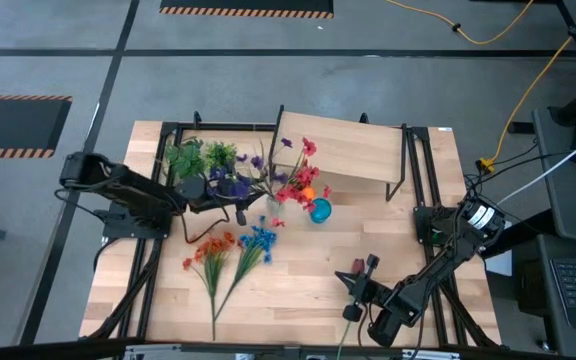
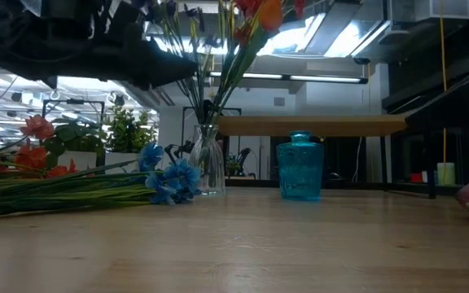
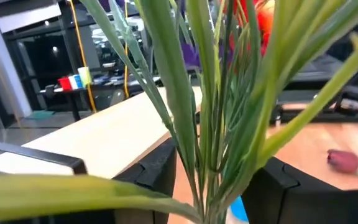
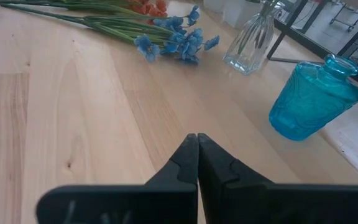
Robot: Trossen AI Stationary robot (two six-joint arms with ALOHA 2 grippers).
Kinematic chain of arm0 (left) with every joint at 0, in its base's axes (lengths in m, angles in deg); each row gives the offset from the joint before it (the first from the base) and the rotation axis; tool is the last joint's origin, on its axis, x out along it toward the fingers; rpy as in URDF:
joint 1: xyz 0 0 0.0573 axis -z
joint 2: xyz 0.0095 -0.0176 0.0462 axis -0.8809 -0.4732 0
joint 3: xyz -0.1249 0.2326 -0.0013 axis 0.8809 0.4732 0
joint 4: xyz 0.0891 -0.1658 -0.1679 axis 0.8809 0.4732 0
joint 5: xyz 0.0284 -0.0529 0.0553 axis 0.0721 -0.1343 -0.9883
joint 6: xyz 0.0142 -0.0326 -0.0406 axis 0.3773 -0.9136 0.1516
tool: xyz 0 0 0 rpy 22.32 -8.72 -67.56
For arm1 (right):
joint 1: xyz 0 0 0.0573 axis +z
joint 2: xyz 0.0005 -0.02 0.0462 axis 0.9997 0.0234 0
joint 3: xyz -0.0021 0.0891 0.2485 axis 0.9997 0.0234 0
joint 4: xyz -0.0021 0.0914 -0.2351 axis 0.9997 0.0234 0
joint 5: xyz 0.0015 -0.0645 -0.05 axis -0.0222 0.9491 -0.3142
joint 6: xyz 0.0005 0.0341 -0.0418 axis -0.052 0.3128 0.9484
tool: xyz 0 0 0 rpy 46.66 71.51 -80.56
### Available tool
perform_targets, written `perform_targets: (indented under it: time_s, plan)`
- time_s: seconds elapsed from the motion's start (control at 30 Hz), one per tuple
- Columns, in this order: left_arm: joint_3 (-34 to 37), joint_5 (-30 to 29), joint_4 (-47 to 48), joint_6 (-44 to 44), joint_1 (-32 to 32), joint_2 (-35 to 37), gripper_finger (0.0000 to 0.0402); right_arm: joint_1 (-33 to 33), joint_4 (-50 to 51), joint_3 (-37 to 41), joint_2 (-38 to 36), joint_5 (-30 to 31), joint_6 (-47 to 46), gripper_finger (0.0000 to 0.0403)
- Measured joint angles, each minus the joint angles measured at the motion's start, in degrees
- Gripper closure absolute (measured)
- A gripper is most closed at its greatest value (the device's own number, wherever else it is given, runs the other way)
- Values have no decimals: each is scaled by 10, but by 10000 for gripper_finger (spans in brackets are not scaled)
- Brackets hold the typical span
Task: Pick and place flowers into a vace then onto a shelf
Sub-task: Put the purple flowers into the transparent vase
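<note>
So the left pincer (image 1: 236, 207) is up off the bench (image 1: 298, 270), sitting just left of the clear glass vase (image 2: 208, 159), with its fingers (image 3: 160, 177) spread on either side of a bunch of green stems (image 3: 213, 124) in the left wrist view. Can't tell if they're actually squeezing the stems or just sitting around them. That bunch stands in the clear vase, with red-pink blooms (image 1: 303, 180) and purple blooms (image 1: 236, 182) fanning out on top in the high view.

Right next to it on the right is a blue glass vase (image 2: 300, 167), nothing in it that I can see. Behind both is the shelf (image 1: 343, 150), a light-wood board on black legs at the far side of the bench.

Two sprays are lying flat on the bench at near left: an orange-red spray (image 1: 208, 250) and a blue spray (image 1: 258, 240), stems pointing toward the near edge. A dark red bud (image 1: 351, 312) lies at the near right, just beside the right arm.

The right pincer (image 4: 197, 146) is closed with nothing in it, low over the bench at near right, well apart from the vases. Two green leafy tufts (image 1: 200, 157) sit at the far left.
</note>
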Motion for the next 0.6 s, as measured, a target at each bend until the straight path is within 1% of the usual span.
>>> perform_targets:
  time_s: [0.2,0.3,0.4,0.6]
  plan:
    - [0,-41,100,1,25,42,251,0,0,0,0,0,3,402]
    - [0,-75,140,-2,40,52,251,0,0,0,0,0,3,402]
    - [0,-106,160,-2,56,58,251,0,0,0,0,0,3,402]
    - [0,-136,186,2,91,87,251,0,0,0,0,-1,6,402]
